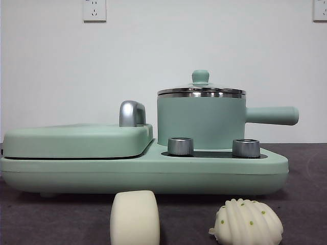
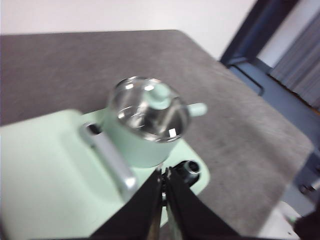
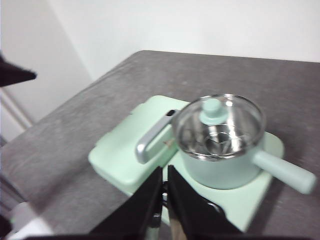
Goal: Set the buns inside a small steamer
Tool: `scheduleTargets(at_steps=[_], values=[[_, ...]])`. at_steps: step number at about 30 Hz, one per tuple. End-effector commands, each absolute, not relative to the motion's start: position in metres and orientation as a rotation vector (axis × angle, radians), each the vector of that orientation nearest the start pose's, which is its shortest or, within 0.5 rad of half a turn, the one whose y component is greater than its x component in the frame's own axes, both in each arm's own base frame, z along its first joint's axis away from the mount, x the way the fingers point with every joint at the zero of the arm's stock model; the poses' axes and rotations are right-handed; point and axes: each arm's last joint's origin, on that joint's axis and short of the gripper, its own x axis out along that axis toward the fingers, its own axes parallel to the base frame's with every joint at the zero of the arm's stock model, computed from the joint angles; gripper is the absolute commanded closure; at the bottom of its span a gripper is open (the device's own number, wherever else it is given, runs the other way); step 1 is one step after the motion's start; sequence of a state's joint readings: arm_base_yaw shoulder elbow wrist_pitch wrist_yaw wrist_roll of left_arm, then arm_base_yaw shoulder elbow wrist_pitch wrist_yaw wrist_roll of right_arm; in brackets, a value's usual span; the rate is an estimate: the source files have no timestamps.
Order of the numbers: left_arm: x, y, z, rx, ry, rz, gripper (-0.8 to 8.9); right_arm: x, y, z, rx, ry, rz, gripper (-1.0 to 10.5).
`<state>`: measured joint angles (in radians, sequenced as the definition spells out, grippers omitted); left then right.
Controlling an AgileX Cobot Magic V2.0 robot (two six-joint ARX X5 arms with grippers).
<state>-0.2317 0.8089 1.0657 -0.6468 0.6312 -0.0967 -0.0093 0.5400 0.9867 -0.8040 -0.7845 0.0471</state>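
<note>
Overhead, left gripper (image 2: 164, 186) and right gripper (image 3: 164, 187) above small steamer (image 1: 201, 121), closed.

my right hand (image 3: 164, 192) hangs over the grey table (image 3: 100, 110), its jaws pressed almost together and empty. just past it sits the small steamer (image 3: 220, 155), lid (image 3: 218, 125) on, beside the flat griddle (image 3: 130, 145) with its chrome handle (image 3: 152, 137).

Buns (image 1: 135, 218) (image 1: 249, 221) in front of cooker (image 1: 153, 171); steamer (image 1: 202, 120) on it, right.

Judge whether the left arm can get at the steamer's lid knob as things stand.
Probably yes. The left gripper, jaws shut, hangs above the cooker; nothing lies between it and the lid knob on the small steamer, though its jaws must open first.
</note>
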Motion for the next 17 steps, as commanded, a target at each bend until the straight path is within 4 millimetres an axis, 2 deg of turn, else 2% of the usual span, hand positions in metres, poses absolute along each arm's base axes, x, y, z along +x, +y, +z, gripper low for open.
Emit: scheduleTargets(at_steps=[1, 4, 8, 10, 14, 15, 17], values=[[0.1367, -0.0529, 0.3921, -0.136, 0.381, -0.876, 8.02, 0.071, 0.0203, 0.3726, 0.165, 0.335, 0.79, 9.3], [0.1371, -0.0543, 0.3944, -0.129, 0.355, -0.887, 7.98, 0.071, 0.0204, 0.3725, 0.166, 0.336, 0.791, 9.3], [0.1373, -0.0542, 0.3936, -0.131, 0.364, -0.885, 7.14, 0.071, 0.0204, 0.3724, 0.166, 0.337, 0.79, 9.2], [0.1377, -0.0543, 0.3931, -0.132, 0.369, -0.885, 6.11, 0.071, 0.0204, 0.3724, 0.166, 0.337, 0.79, 8.6], [0.1382, -0.0545, 0.3932, -0.132, 0.368, -0.885, 3.44, 0.071, 0.0204, 0.3725, 0.166, 0.336, 0.79, 6.3], [0.1382, -0.0545, 0.3932, -0.132, 0.368, -0.885, 3.1, 0.071, 0.0204, 0.3725, 0.166, 0.336, 0.79, 5.8], [0.1382, -0.0545, 0.3932, -0.133, 0.369, -0.885, 3.04, 0.071, 0.0204, 0.3725, 0.166, 0.336, 0.79, 5.0]])
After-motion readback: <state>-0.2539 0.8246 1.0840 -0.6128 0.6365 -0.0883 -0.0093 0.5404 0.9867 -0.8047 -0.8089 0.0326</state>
